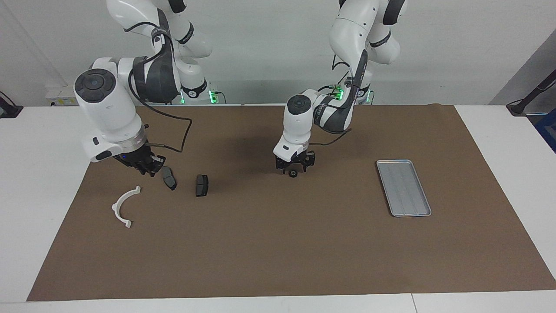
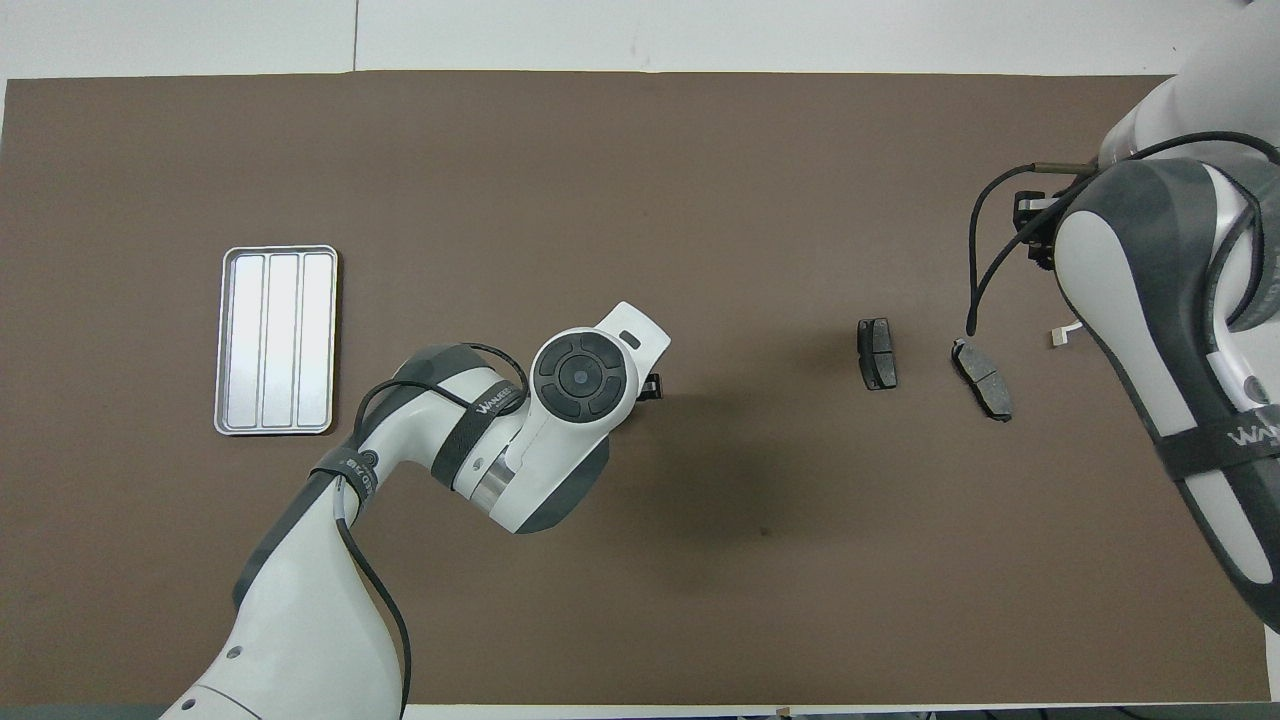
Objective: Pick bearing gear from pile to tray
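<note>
The bearing gear (image 1: 293,174), a small black round piece, lies on the brown mat near the middle. My left gripper (image 1: 294,168) stands right over it, its fingers apart on either side of the gear. In the overhead view the left wrist hides the gear. The rest of the pile lies toward the right arm's end: a white curved bracket (image 1: 123,207) and two dark brake pads (image 1: 202,185) (image 1: 169,178). My right gripper (image 1: 147,168) hangs closed on something small, over the mat beside the pad nearest it. The silver tray (image 1: 403,187) (image 2: 277,340) lies toward the left arm's end with nothing in it.
The brown mat (image 1: 278,243) covers most of the white table. In the overhead view the right arm covers the bracket except for one end (image 2: 1062,336), and both pads (image 2: 877,353) (image 2: 982,378) show. A cable loops off the right wrist (image 1: 180,130).
</note>
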`<act>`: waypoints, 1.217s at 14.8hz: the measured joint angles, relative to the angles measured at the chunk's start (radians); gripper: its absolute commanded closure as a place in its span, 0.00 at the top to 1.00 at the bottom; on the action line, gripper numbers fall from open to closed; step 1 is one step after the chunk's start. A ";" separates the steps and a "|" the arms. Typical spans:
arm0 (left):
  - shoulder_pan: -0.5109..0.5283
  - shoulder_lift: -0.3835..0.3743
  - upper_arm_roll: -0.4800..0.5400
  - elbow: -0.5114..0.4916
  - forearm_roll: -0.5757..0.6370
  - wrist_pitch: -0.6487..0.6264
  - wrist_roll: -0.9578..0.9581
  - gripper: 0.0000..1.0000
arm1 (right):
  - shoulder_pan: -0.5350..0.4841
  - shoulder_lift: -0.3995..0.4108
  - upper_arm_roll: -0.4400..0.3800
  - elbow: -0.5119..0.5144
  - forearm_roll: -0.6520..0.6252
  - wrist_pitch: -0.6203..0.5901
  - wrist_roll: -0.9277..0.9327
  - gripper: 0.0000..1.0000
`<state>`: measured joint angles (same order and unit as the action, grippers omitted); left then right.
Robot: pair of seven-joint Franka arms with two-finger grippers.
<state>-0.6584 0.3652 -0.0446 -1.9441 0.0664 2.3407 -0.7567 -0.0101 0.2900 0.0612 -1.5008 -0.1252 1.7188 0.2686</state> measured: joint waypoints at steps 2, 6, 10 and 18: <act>-0.001 0.000 0.000 0.000 0.000 0.002 -0.028 0.00 | 0.000 0.000 0.000 0.000 0.000 0.000 0.000 0.00; -0.001 0.000 0.001 0.000 0.002 0.004 -0.045 0.00 | 0.000 0.000 0.000 0.000 0.000 0.000 0.000 0.00; -0.001 -0.001 0.015 0.032 0.059 -0.026 -0.044 0.00 | 0.001 0.000 0.000 0.000 0.000 0.000 0.000 0.00; 0.293 -0.211 0.041 0.147 0.021 -0.352 0.412 0.00 | 0.074 -0.001 0.004 0.000 0.016 -0.003 0.125 0.00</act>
<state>-0.3652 0.1539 -0.0040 -1.7966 0.0878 1.9888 -0.3443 0.0643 0.2895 0.0656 -1.5007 -0.1090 1.7161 0.3938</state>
